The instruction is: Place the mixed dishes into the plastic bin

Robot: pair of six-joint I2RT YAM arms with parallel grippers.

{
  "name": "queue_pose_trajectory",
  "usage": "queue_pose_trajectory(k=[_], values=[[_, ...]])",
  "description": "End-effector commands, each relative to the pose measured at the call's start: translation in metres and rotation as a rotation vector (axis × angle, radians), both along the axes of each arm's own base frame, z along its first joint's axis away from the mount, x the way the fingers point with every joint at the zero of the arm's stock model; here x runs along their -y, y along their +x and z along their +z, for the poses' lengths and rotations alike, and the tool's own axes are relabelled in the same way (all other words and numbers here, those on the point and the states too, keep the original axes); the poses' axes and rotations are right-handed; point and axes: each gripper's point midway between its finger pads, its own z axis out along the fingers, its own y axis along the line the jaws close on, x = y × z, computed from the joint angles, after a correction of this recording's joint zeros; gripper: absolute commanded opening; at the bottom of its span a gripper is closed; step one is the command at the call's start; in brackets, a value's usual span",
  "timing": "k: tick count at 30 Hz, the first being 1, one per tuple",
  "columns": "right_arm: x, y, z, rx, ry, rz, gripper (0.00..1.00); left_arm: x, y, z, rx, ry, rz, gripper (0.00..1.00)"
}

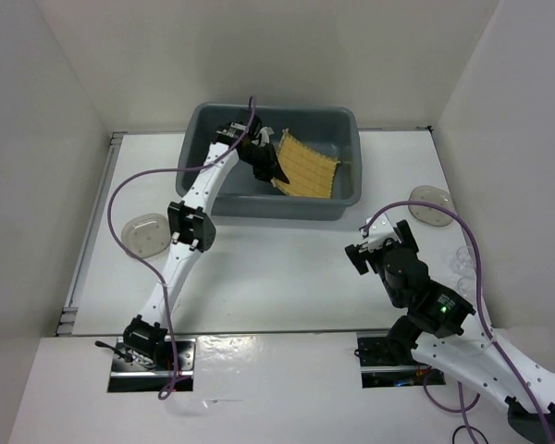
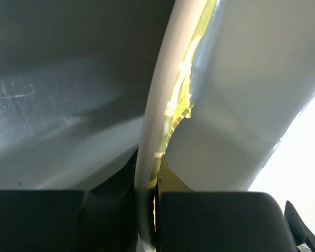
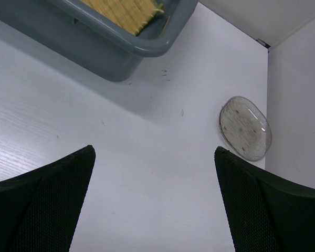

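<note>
Upper centre: bamboo mat (image 1: 307,166) tilted inside the grey plastic bin (image 1: 287,209), edge pinched tight by left gripper (image 1: 274,168), likely for lowering flat. Lower right: right gripper (image 3: 153,153) spread wide over table (image 3: 121,126), clear plate (image 3: 245,127) nearby.

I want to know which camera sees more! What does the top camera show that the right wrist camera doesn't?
Only the top external view shows the left gripper pinching the bamboo mat inside the grey bin, and the left plate lying on the table. Only the right wrist view shows, up close, how wide open the right gripper is. Both views show the grey bin, the bamboo mat in it, and the right plate on the table.
</note>
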Motion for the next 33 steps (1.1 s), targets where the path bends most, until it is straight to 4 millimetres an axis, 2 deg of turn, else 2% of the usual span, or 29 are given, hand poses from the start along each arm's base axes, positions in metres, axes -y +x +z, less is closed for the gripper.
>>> queue_pose_trajectory(k=[1,4,5,6,8,9,12,13,16,17,19,20,21,22,23,24,25,26,27,28,29,30,31,32,33], values=[[0.000,0.005,0.011,0.046,0.055,-0.035,0.99,0.005,0.010,0.014,0.035,-0.057,0.019,0.08],[0.000,0.006,0.010,0.039,0.049,-0.035,0.99,0.003,0.016,0.012,0.038,-0.037,0.058,0.22],[0.000,0.006,0.010,0.039,0.049,-0.035,0.99,0.003,0.016,0.012,0.028,-0.039,0.067,0.41],[-0.001,0.007,0.008,0.032,0.041,-0.035,0.99,0.004,0.018,0.013,0.036,-0.042,0.067,0.52],[0.000,0.008,0.006,0.026,0.034,-0.045,0.99,0.000,0.020,0.013,0.046,-0.011,0.090,0.86],[0.000,0.008,0.006,0.026,0.034,-0.045,0.99,-0.003,0.020,0.010,0.041,0.006,0.099,1.00],[0.003,0.010,0.004,0.018,0.035,-0.065,0.99,-0.030,0.018,0.003,0.011,0.109,0.146,1.00],[0.003,0.010,0.003,0.017,0.044,-0.068,0.99,-0.039,0.020,0.010,0.033,0.133,0.158,1.00],[0.006,0.013,-0.001,0.000,0.037,-0.092,0.99,-0.063,0.027,0.039,0.130,0.221,0.222,1.00],[0.005,0.014,-0.004,-0.010,0.038,-0.096,0.99,-0.070,0.029,0.065,0.195,0.238,0.245,1.00],[0.013,0.018,0.004,-0.008,0.036,-0.147,0.99,-0.073,0.026,0.088,0.242,0.234,0.245,1.00],[0.022,0.020,0.009,-0.005,0.041,-0.199,0.99,-0.080,0.024,0.109,0.287,0.229,0.244,1.00],[0.025,0.023,0.031,0.018,0.074,-0.222,0.99,-0.080,0.019,0.118,0.299,0.220,0.228,1.00],[0.032,0.022,0.036,-0.001,0.064,-0.248,0.99,-0.083,0.010,0.148,0.351,0.208,0.224,1.00],[0.041,0.027,0.040,-0.023,0.050,-0.288,0.99,-0.089,0.005,0.144,0.339,0.246,0.213,1.00],[0.046,0.030,0.065,0.006,0.053,-0.295,0.99,-0.098,0.003,0.152,0.364,0.286,0.234,1.00],[0.053,0.034,0.074,0.005,0.001,-0.293,0.99,-0.106,-0.007,0.182,0.420,0.289,0.249,1.00],[0.071,0.041,0.076,-0.011,-0.045,-0.363,0.99,-0.110,-0.012,0.192,0.441,0.302,0.254,1.00],[0.082,0.046,0.089,-0.001,-0.068,-0.397,0.99,-0.117,-0.017,0.194,0.443,0.333,0.262,1.00],[0.091,0.052,0.093,-0.005,-0.096,-0.424,0.99,-0.124,-0.031,0.220,0.491,0.328,0.273,1.00],[0.114,0.064,0.091,-0.046,-0.161,-0.485,0.99,-0.128,-0.037,0.228,0.501,0.336,0.283,1.00],[0.123,0.070,0.089,-0.080,-0.187,-0.500,0.99,-0.136,-0.051,0.240,0.512,0.348,0.297,1.00],[0.127,0.075,0.078,-0.154,-0.209,-0.462,0.99,-0.138,-0.058,0.245,0.515,0.347,0.298,1.00],[0.153,0.083,0.073,-0.208,-0.205,-0.522,0.99,-0.136,-0.065,0.249,0.523,0.348,0.283,1.00],[0.158,0.088,0.068,-0.229,-0.200,-0.529,0.99,-0.137,-0.079,0.262,0.548,0.346,0.287,1.00]])
